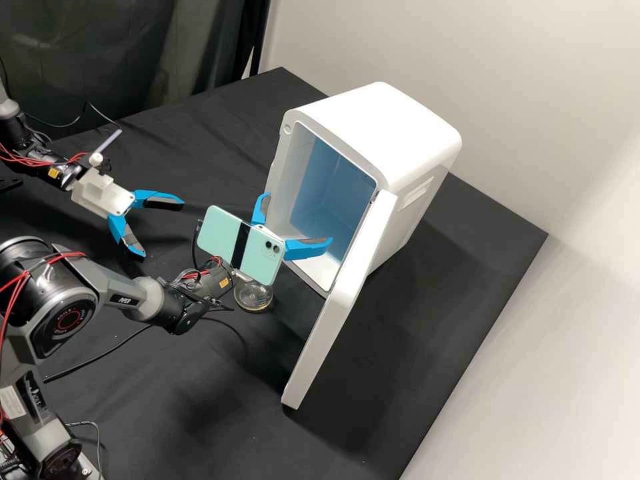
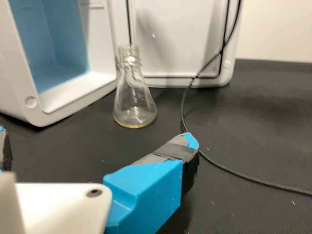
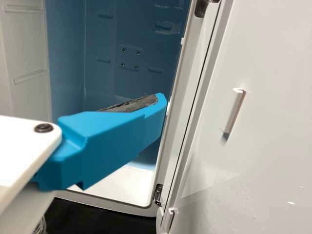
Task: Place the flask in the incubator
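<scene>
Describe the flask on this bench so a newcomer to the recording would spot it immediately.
Start at the white incubator with the blue interior, standing on the black bench with its door swung open. On the bench just before that opening stands a small conical flask, upright. It alone is clear glass, wide at the base and narrow at the neck.

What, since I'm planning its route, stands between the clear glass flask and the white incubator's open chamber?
Only the open right gripper, hanging at the chamber's mouth above the clear glass flask; the white incubator's door stands open, the black bench between them bare.
</scene>
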